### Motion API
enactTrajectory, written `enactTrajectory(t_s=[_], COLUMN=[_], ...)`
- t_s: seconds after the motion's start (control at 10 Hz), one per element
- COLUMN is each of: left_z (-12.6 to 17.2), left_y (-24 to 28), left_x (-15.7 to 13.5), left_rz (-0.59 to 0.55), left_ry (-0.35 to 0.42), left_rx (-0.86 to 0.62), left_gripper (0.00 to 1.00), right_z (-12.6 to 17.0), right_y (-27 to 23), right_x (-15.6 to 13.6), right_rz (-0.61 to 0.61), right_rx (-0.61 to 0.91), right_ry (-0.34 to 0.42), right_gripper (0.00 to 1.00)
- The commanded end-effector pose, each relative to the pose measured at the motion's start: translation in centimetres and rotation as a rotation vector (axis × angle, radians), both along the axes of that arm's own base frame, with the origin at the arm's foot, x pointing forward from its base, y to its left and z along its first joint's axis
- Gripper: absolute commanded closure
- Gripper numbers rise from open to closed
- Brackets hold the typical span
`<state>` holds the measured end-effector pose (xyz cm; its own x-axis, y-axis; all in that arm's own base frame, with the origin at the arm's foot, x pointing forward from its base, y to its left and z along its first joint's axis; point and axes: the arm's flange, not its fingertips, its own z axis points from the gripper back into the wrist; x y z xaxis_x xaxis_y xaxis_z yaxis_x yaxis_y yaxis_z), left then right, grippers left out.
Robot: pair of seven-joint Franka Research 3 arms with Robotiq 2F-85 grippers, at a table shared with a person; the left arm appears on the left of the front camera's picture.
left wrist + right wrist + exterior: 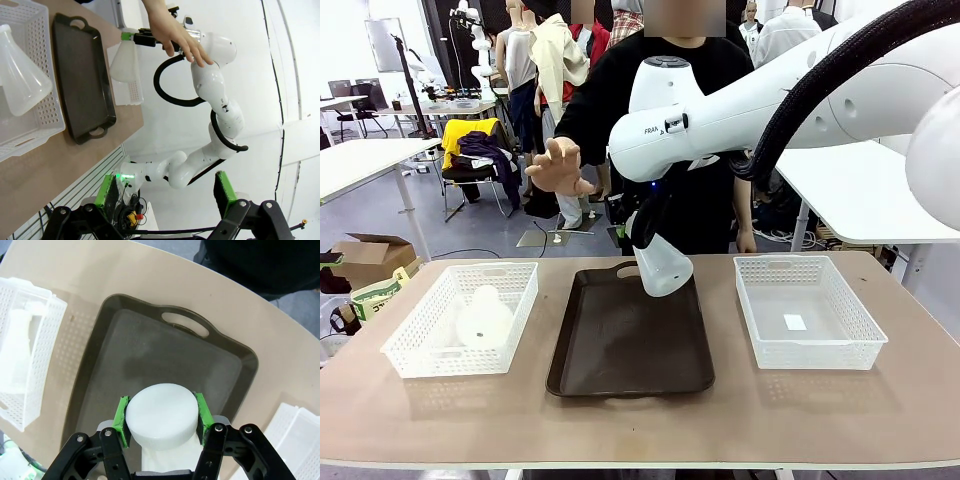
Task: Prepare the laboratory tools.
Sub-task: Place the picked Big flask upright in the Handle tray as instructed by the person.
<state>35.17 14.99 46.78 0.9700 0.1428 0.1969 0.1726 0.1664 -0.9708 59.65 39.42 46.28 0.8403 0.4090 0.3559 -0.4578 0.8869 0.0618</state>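
Observation:
One frosted conical flask (663, 268) hangs tilted over the far end of the dark brown tray (620, 350), with my right gripper (648, 240) shut on its neck. From the right wrist, the flask's round top (161, 415) sits between the green pads (121, 420), above the tray (150, 355). A second flask (485, 315) lies in the left white basket (415, 350); the left wrist view shows it too (20, 75). My left gripper (165, 192) is open and holds nothing, well off the table.
A second white basket (807, 310) stands right of the tray, holding just a small white label. The person stands at the far side, one open hand (558, 168) raised near my right arm's wrist. The near strip of table (640, 425) is bare wood.

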Motion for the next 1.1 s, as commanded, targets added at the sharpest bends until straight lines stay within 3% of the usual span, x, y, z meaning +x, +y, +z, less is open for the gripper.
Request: enactTrajectory(t_s=[0.0, 1.0], left_z=[0.13, 0.13], left_y=[0.22, 0.22], left_x=[-0.23, -0.23], left_rz=[-0.007, -0.007], left_ry=[-0.004, -0.004], left_rx=[0.000, 0.000], left_gripper=[0.00, 0.00], right_z=[-0.18, -0.18], right_y=[-0.26, -0.26], right_x=[-0.17, -0.17], right_rz=[0.006, 0.006], right_rx=[0.001, 0.001], right_ry=[-0.001, -0.001], right_gripper=[1.00, 1.00])
